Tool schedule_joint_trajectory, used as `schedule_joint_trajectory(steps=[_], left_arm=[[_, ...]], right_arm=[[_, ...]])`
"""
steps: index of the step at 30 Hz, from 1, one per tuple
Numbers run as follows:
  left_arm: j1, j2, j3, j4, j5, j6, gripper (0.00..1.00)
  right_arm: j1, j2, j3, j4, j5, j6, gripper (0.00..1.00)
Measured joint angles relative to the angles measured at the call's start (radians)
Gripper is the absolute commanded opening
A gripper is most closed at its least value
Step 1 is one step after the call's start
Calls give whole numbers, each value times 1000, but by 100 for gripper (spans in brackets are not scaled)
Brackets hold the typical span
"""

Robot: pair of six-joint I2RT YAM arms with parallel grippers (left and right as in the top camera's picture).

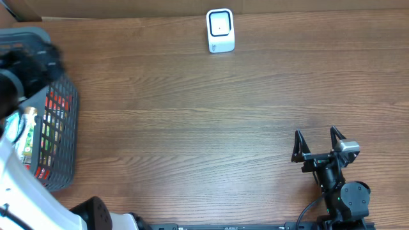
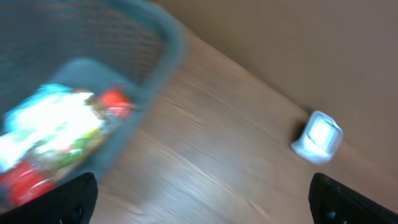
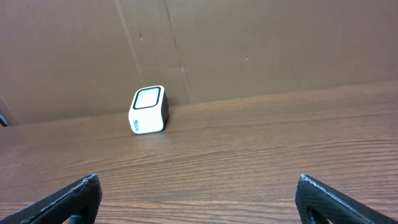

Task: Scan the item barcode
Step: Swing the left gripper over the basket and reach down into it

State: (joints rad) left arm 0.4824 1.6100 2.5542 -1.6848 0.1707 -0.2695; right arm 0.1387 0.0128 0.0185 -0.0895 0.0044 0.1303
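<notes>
The barcode scanner (image 1: 220, 30) is set at the far edge of the wooden surface (image 1: 192, 128); packaged items (image 2: 56, 134) are contained in the mesh basket (image 1: 67, 128) at the left; the left gripper (image 2: 205, 202) is positioned above the basket, spread wide, empty; the right gripper (image 1: 316, 137) is spread wide, empty, well apart from the scanner.

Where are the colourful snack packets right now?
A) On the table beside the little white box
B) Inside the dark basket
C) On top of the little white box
B: the colourful packets lie inside the dark mesh basket at the left edge of the table, while the little white box stands far from them with nothing on it or next to it.
</notes>
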Motion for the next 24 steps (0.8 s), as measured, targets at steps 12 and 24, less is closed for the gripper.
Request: schedule_joint_trajectory(steps=[12, 24], left_arm=[[370, 0, -86, -2, -105, -64, 96], [560, 20, -441, 216, -109, -92, 100]], right_arm=[[0, 0, 0, 0, 0, 0, 100], [0, 0, 0, 0, 0, 0, 100]])
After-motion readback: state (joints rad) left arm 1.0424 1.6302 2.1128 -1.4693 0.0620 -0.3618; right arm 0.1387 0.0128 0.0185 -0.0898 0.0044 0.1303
